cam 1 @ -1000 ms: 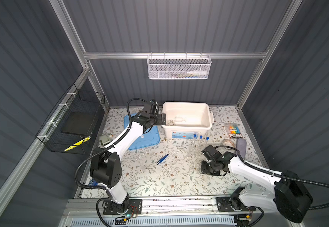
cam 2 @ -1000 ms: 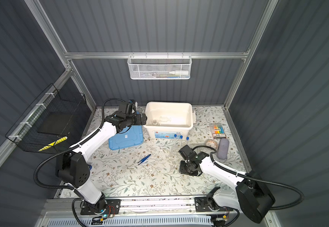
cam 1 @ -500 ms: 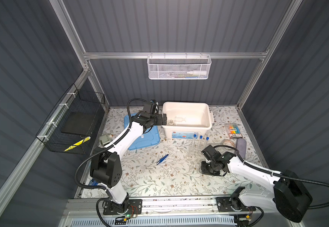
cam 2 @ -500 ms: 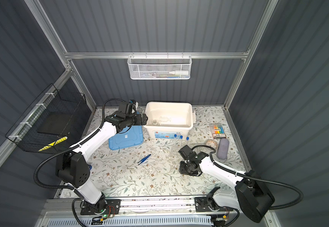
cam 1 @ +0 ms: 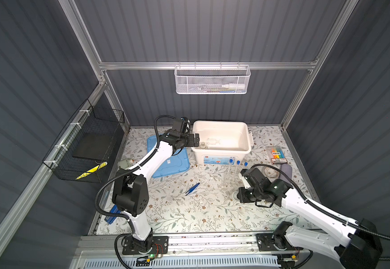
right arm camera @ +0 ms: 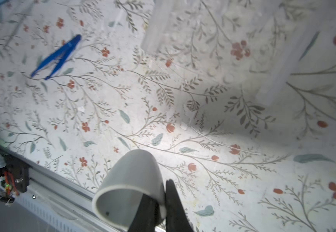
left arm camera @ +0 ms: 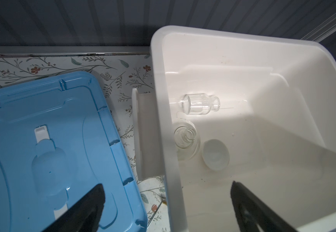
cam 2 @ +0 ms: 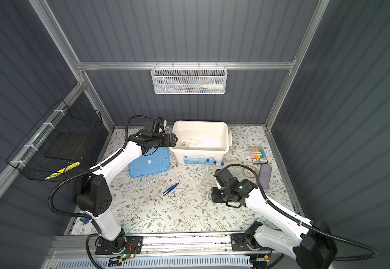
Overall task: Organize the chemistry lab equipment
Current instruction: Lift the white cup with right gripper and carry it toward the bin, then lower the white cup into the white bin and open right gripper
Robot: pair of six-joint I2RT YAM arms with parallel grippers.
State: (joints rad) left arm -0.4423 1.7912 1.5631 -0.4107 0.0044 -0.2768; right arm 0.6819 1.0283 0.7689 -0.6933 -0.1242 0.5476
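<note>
My right gripper (right arm camera: 162,200) is shut on the wall of a small white dish (right arm camera: 131,180), one finger inside and one outside, low over the mat (cam 1: 239,196). My left gripper (left arm camera: 167,190) hangs open and holds nothing, straddling the left rim of the white bin (left arm camera: 159,100). In the bin are a lying glass flask (left arm camera: 201,104), an upright flask (left arm camera: 186,140) and another white dish (left arm camera: 216,154). Blue-capped test tubes (cam 1: 230,160) stand in a clear rack (cam 1: 230,177) in front of the bin. Blue tweezers (cam 1: 193,188) and a thin rod (cam 1: 172,182) lie mid-mat.
A blue lid (cam 1: 170,158) lies left of the bin. A grey motor (cam 1: 125,163) and a stapler (cam 1: 112,213) sit along the left edge. A marker pack (cam 1: 276,154), a tape roll (cam 1: 269,171) and a grey pouch (cam 1: 286,171) lie at the right.
The right gripper's jaws have closed onto the dish's wall. Both arms have shifted, and the left gripper stays open at the bin.
</note>
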